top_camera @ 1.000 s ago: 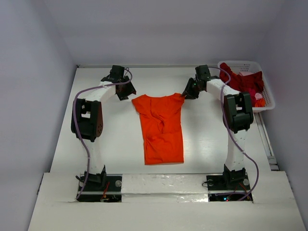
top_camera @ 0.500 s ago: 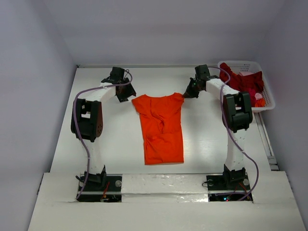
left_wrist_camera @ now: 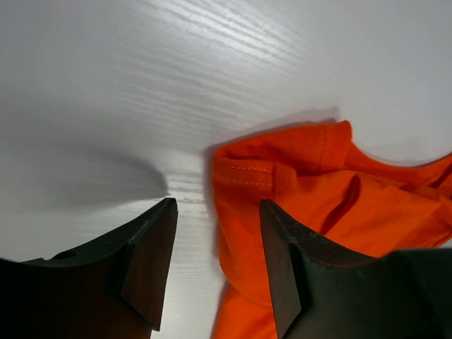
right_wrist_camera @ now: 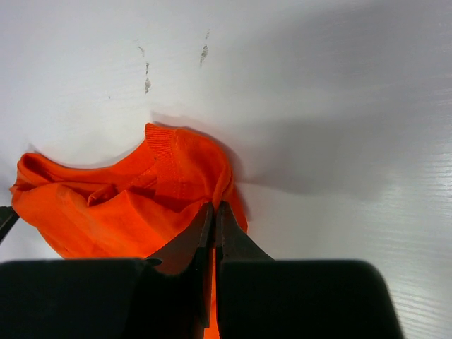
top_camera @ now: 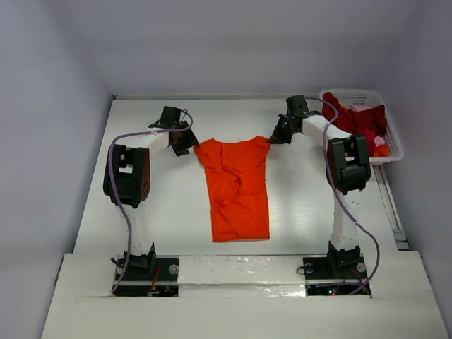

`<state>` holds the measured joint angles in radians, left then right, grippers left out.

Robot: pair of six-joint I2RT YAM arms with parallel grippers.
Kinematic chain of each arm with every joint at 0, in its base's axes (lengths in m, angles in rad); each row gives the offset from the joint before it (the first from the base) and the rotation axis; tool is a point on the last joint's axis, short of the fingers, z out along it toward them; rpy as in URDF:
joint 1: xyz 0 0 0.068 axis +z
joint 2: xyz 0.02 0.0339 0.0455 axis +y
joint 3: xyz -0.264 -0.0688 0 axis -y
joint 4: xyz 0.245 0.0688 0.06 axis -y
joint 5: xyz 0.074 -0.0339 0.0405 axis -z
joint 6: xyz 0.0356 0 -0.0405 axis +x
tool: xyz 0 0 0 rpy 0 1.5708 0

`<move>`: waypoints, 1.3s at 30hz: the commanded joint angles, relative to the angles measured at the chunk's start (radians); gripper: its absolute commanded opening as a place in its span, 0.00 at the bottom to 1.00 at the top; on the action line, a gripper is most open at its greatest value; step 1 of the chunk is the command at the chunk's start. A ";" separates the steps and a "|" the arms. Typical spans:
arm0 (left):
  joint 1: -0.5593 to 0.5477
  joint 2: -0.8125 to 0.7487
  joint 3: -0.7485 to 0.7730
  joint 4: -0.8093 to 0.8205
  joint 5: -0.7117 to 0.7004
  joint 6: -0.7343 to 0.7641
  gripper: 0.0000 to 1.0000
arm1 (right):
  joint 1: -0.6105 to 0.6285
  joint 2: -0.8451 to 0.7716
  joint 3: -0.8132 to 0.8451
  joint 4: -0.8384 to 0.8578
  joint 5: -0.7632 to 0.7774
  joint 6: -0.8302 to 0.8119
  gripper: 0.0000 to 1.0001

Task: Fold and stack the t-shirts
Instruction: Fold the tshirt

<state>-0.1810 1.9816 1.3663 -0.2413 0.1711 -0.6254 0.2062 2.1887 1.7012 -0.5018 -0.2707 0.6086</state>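
Table (top_camera: 176,212): white, walled on three sides; both arm bases are bolted at its 6 o'clock edge.
Orange t-shirt (top_camera: 239,191): lies at the table's centre, collar toward 12 o'clock, hem toward 6. The body is creased and narrowed, with a diagonal fold down the middle. Both short sleeves are spread at the top corners.
Basket (top_camera: 395,152): white plastic lattice, at 2 o'clock on the table against the right wall.
Dark red t-shirts (top_camera: 357,119): heaped in the basket, one draped over its rim toward 9 o'clock. Well apart from the orange shirt.
Left gripper (top_camera: 185,147): at the shirt's 10 o'clock corner, low over the table. In the left wrist view (left_wrist_camera: 217,205) the jaws stand apart. The sleeve hem lies just ahead and partly between them, with nothing gripped.
Right gripper (top_camera: 274,138): at the shirt's 1 o'clock corner. In the right wrist view (right_wrist_camera: 214,206) the jaws are together, pinching a bunched fold of the orange sleeve at their tips.
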 commanded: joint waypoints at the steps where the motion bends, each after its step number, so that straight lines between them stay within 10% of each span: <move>1: 0.009 -0.004 -0.009 0.083 0.025 -0.020 0.46 | 0.004 -0.004 0.029 0.002 -0.004 -0.013 0.00; 33: 0.029 0.049 0.004 0.071 0.076 -0.025 0.45 | 0.004 -0.003 0.064 -0.011 -0.015 -0.012 0.00; 39: 0.029 0.069 -0.024 0.079 0.079 -0.033 0.22 | 0.004 -0.009 0.057 -0.014 -0.012 -0.016 0.00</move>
<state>-0.1532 2.0407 1.3586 -0.1162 0.2588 -0.6727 0.2062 2.1887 1.7218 -0.5186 -0.2756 0.5987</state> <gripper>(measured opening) 0.245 0.030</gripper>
